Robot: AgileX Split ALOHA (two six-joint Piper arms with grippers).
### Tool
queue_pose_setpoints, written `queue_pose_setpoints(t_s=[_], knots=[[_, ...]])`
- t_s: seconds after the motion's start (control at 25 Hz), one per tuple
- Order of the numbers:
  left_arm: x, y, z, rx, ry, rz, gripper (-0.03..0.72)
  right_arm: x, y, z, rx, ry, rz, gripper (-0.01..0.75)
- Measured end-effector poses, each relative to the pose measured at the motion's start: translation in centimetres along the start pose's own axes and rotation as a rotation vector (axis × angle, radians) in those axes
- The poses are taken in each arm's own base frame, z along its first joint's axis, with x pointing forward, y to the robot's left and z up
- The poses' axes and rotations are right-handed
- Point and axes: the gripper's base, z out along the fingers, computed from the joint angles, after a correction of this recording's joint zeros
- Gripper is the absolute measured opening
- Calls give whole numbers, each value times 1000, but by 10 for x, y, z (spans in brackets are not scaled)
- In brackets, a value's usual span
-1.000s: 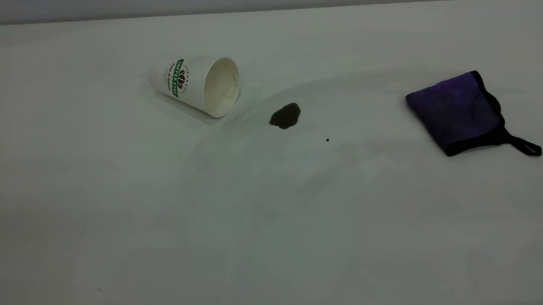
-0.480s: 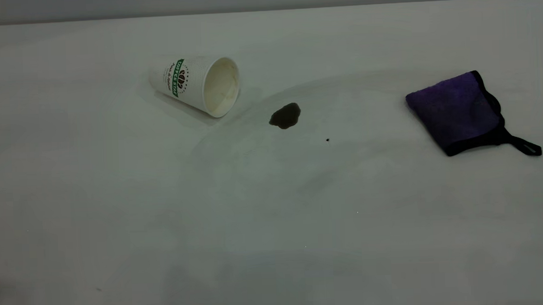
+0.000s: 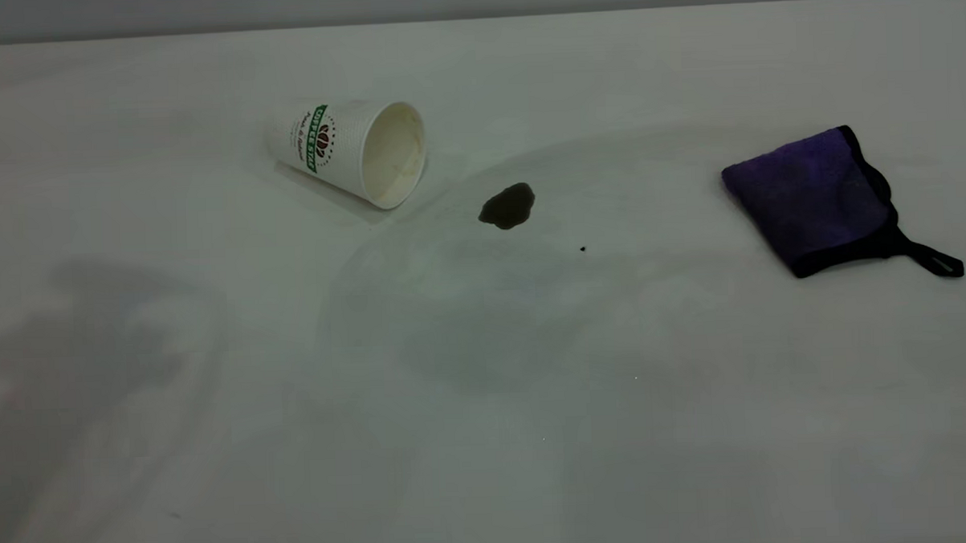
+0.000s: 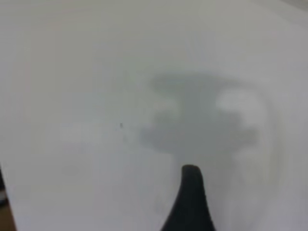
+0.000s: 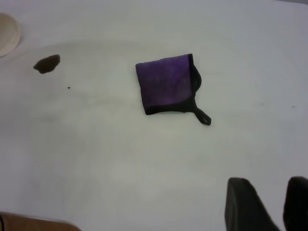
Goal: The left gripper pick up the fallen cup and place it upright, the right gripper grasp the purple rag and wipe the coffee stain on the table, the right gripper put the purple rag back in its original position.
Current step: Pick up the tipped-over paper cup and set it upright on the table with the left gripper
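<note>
The fallen cup (image 3: 350,151) lies on its side at the table's (image 3: 489,432) back left, its mouth turned toward the coffee stain (image 3: 507,206) just right of it. The purple rag (image 3: 818,199) lies flat at the right, its loop toward the front right. Neither gripper shows in the exterior view. My left gripper (image 4: 236,192) hangs over bare table; only one black finger (image 4: 191,197) shows, with nothing close beside it. My right gripper (image 5: 269,185) is open and empty, well short of the rag (image 5: 166,84); the stain (image 5: 46,63) and the cup's rim (image 5: 7,33) lie beyond.
A tiny black speck (image 3: 583,249) lies right of the stain. A broad shadow (image 3: 92,357) covers the table's front left. The table's far edge (image 3: 474,19) runs along the back. A brown edge (image 5: 33,222) shows at a corner of the right wrist view.
A large shadow has spread over the front left of the table. The cup, stain and rag have not moved.
</note>
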Motion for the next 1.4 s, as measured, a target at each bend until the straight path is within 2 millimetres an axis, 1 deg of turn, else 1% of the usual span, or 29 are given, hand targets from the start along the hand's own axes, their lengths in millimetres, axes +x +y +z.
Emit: queue_pose_setpoints(t_s=[0.04,0.08,0.16,0.24,0.32,0.4,0.56,0.76,0.88,0.96,1.16,1.28,1.4], knots=[[-9,-9,12,-28,17,28,705,0,0,0,0,0,0,238],[-18,-20,19,-46,18,47,702,0,0,0,0,0,0,238],[-34,-48,39,-82,26,106,690,0,0,0,0,0,0,238],[-45,-76,55,-103,25,148,674,0,0,0,0,0,0,238],[-52,-101,72,-127,23,190,656,0,0,0,0,0,0,238],[-59,-122,85,-145,9,224,647,0,0,0,0,0,0,238],[-69,-153,111,-182,-11,289,643,0,0,0,0,0,0,238],[-79,-182,144,-222,-32,373,639,0,0,0,0,0,0,238],[-80,-201,167,-243,-30,417,634,0,0,0,0,0,0,238],[-82,-209,179,-250,-25,423,630,0,0,0,0,0,0,238],[-80,-216,211,-302,-19,459,624,0,0,0,0,0,0,238],[-77,-217,224,-345,-30,480,617,0,0,0,0,0,0,238],[-78,-216,231,-396,-63,518,594,0,0,0,0,0,0,238]])
